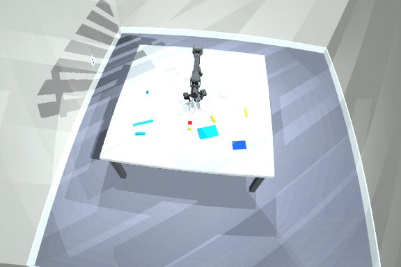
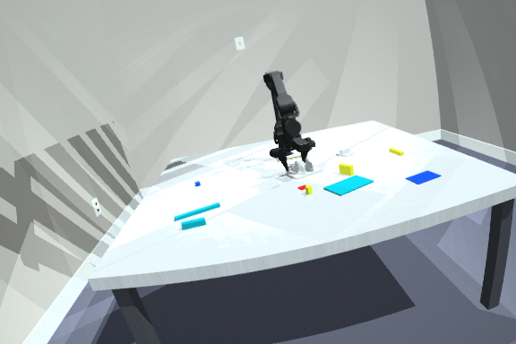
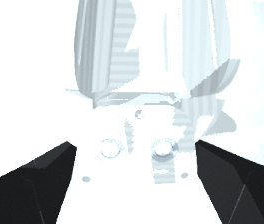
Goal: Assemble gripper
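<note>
My gripper (image 1: 195, 101) (image 2: 296, 166) (image 3: 134, 143) points down, with its black fingers on both sides of the white housing plate (image 3: 137, 167), shut on it. The plate's two round holes show in the wrist view, with a bright round stub end in each. The two pale jaws, left (image 3: 89, 50) and right (image 3: 199, 45), reach away from the plate's far edge, side by side. A pale flat part, apparently the gripper base (image 2: 305, 175), lies under the fingers on the table. The pins and gear teeth are hidden, and glare hides whether the plate sits level.
On the white table (image 1: 167, 147) lie a cyan plate (image 1: 207, 132) (image 2: 349, 185), a red piece (image 1: 190, 122), yellow blocks (image 1: 213, 118) (image 2: 346, 169), a blue plate (image 1: 239, 144), cyan bars (image 1: 143, 122) (image 2: 193, 223) and a small white part (image 1: 223, 96) (image 2: 344, 152).
</note>
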Motion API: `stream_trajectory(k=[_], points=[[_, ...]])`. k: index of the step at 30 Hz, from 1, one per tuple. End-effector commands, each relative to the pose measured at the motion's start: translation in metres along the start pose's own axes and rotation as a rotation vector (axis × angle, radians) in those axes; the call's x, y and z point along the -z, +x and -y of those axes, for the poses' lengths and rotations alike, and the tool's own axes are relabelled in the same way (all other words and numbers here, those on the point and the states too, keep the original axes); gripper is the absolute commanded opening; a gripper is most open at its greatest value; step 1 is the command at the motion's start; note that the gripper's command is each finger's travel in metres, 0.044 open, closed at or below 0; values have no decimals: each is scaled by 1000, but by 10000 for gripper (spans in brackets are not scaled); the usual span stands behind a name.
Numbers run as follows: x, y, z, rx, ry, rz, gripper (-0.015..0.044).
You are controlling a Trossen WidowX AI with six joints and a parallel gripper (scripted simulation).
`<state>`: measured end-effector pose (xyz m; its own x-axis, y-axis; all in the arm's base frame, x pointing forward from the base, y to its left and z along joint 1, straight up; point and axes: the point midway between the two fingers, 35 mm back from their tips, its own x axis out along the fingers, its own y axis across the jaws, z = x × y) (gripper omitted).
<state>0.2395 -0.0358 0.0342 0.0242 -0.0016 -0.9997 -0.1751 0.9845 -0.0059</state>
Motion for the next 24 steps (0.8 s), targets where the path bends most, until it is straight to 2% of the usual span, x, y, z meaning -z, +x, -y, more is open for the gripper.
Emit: stream_trajectory(k=[1,5,8,9,24], points=[[0,0,0,0,-4,-2,351],[0,0,0,0,-4,-2,351],[0,0,0,0,0,0,430],[0,0,0,0,0,0,440],[-1,-7,0,0,0,0,440]])
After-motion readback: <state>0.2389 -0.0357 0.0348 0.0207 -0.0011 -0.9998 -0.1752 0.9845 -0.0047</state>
